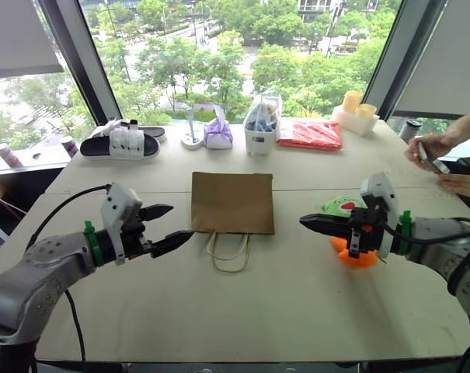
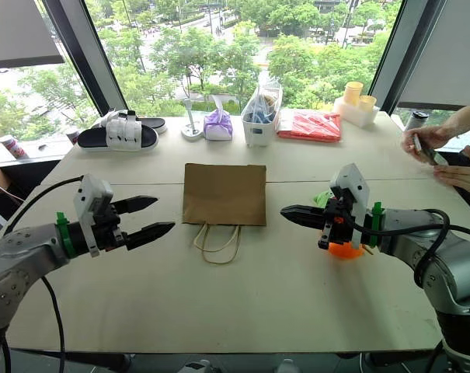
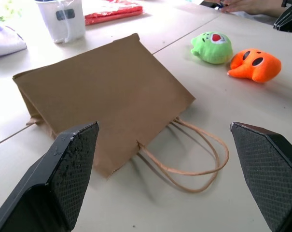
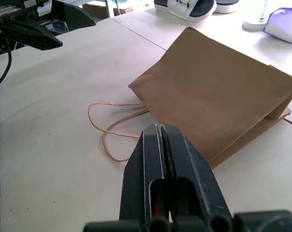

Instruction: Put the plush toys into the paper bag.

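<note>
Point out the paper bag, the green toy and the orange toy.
paper bag (image 1: 232, 200), left eye view, middle of its flat brown face
green toy (image 3: 212, 46), left wrist view, its face
orange toy (image 3: 255, 64), left wrist view, its face

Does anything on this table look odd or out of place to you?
Only the paper bag: it lies flat and folded shut on the table, cord handles trailing toward the robot, so nothing could drop in yet. The green toy and orange toy sit untouched beside it.

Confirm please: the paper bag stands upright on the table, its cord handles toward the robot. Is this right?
Not quite. The paper bag lies flat on the table, as the left eye view shows. Its cord handles do point toward the robot.
</note>
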Motion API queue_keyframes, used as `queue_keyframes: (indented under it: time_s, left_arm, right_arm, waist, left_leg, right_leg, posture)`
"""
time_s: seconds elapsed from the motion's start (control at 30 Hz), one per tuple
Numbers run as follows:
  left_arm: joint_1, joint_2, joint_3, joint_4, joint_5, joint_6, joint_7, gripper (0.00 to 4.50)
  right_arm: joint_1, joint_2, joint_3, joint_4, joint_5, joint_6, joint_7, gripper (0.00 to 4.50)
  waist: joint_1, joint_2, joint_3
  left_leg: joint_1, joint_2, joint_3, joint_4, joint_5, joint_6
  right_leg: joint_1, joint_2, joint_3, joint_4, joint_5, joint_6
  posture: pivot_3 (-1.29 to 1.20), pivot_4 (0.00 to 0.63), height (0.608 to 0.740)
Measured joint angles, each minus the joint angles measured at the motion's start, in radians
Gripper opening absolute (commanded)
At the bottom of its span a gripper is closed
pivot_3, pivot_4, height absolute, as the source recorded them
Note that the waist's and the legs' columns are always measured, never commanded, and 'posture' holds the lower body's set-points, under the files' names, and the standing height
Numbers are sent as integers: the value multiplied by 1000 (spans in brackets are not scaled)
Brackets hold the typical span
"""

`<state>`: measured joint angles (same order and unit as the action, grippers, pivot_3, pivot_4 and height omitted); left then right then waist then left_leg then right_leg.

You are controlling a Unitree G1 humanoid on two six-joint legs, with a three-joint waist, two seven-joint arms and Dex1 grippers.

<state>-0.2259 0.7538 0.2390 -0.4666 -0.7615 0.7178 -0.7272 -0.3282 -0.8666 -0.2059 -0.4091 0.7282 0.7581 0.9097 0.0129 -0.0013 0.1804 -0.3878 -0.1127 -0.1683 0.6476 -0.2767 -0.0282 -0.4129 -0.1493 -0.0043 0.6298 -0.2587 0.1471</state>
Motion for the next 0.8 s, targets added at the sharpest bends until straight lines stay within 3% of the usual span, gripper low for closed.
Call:
queue_keyframes:
  time_s: [0.37,0.8]
  left_arm:
    - [-6,12,-62,13,39,-17,-68,4444]
    - [-60,74,-190,203,255,-260,-279,4444]
  right_arm:
    - [0,1,3,-2,1,6,-15,28]
    - [48,60,34,-51,-15,-10,-89,28]
  waist:
    - [0,0,0]
    - [0,0,0]
  left_leg:
    - [0,0,0,0,0,0]
    - [0,0,0,0,0,0]
  right_leg:
    - [0,0,0,0,0,0]
    - [0,0,0,0,0,0]
  posture:
    - [0,150,740]
    - [0,150,740]
